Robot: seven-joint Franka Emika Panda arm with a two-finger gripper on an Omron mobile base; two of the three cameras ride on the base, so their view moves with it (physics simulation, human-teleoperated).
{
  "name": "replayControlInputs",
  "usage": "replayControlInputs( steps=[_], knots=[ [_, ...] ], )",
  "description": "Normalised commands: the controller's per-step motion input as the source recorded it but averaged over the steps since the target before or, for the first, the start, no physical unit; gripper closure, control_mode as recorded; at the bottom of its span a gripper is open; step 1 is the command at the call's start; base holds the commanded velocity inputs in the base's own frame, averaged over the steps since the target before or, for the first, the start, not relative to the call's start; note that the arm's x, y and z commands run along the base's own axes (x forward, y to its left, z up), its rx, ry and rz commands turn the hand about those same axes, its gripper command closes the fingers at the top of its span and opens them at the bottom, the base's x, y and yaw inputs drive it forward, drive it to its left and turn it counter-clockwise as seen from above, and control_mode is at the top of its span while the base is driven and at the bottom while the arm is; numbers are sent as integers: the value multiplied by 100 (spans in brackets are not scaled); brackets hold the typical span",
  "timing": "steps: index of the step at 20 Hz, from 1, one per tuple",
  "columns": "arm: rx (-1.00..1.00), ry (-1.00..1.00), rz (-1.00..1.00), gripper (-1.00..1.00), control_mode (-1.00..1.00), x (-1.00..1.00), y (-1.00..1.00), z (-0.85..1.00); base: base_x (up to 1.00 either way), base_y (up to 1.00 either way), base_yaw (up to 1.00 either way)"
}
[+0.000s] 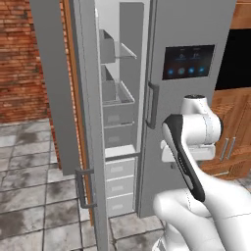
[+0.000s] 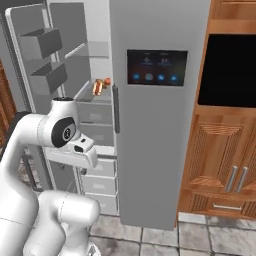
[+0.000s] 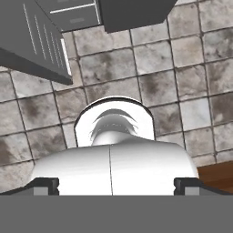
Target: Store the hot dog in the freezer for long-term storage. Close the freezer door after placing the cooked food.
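The hot dog (image 2: 98, 88), a tan bun with a red sausage, lies on a grey shelf inside the freezer (image 2: 95, 107), beside a round orange-red food item (image 2: 107, 81). The freezer (image 1: 120, 112) stands open, showing shelves and drawers. Its freezer door (image 1: 49, 83) is swung wide to the left, with the bar handle (image 1: 83, 188) low down and the inner bins (image 2: 42, 47) facing the compartment. My gripper (image 3: 116, 187) points down at the floor in front of the fridge. Its fingertips (image 3: 45, 185) are far apart with nothing between them, so it is open, well below and apart from the hot dog.
The grey fridge door with a black display panel (image 2: 157, 67) is closed on the right. Wooden cabinets (image 2: 220, 160) and a dark oven opening stand further right. A brick wall (image 1: 22, 63) lies behind the open door. Stone tiles (image 3: 182, 68) cover the floor.
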Motion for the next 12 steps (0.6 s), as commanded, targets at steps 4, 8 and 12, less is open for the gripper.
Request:
replayControlInputs(
  steps=[4, 8, 12],
  knots=[
    [0, 0, 0, -100, 100, 0, 0, 0, -67, 10, 2],
    [0, 0, 0, -100, 100, 0, 0, 0, -55, 24, 5],
    [0, 0, 0, -100, 100, 0, 0, 0, -26, 31, 5]
  ],
)
